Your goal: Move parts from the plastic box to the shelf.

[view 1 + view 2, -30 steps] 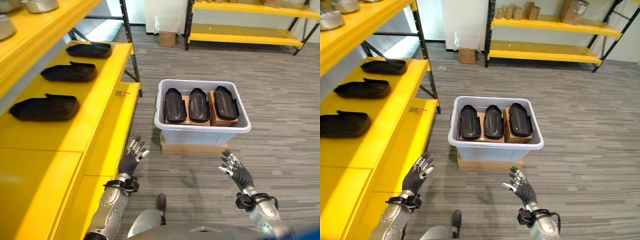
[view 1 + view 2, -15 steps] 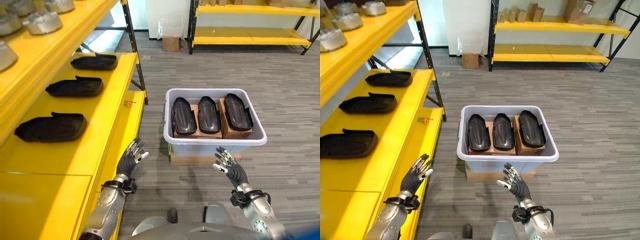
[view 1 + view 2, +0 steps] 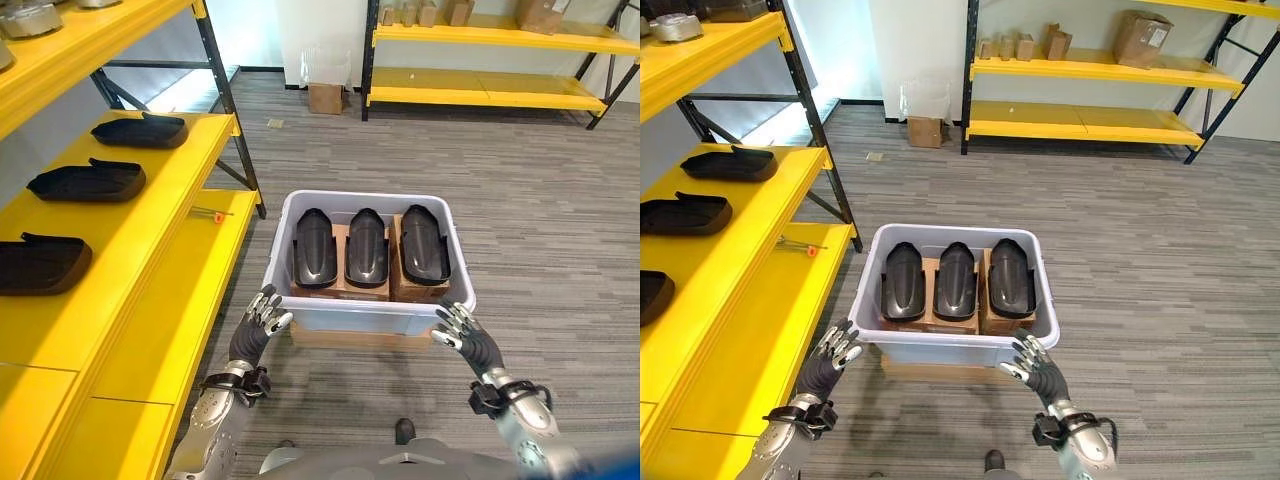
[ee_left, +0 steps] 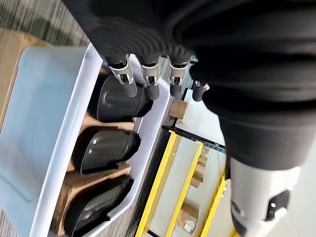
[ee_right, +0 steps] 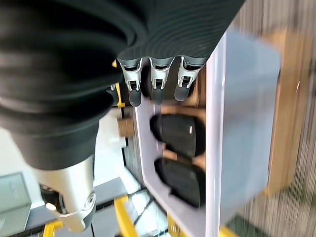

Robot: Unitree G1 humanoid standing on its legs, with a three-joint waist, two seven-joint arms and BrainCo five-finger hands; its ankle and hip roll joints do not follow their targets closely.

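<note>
Your left hand (image 3: 258, 322) hovers just beside the near left corner of the grey plastic box (image 3: 352, 314), fingers straight and spread, grasping nothing. Your right hand (image 3: 463, 334) sits at the box's near right corner, its fingers likewise released and empty. Whether either hand touches the rim cannot be told from the head views; each wrist view shows straight fingertips reaching over the box wall.

The box rests on a flat cardboard piece (image 3: 330, 338) on the grey carpet. Inside it you have three black moulded parts (image 3: 366, 247) lying side by side on brown cardboard boxes (image 3: 417, 291), long axes running near to far.

To your left stands the yellow shelf (image 3: 150, 225). On its middle level lie three more black parts (image 3: 86, 180) in a row from near to far, well apart from each other. A small orange-tipped tool (image 3: 213, 214) lies on the lower ledge near the black upright. At the far wall stands another yellow rack (image 3: 1080, 70) with cartons, and a small cardboard box (image 3: 325, 97) sits on the floor beside it.
</note>
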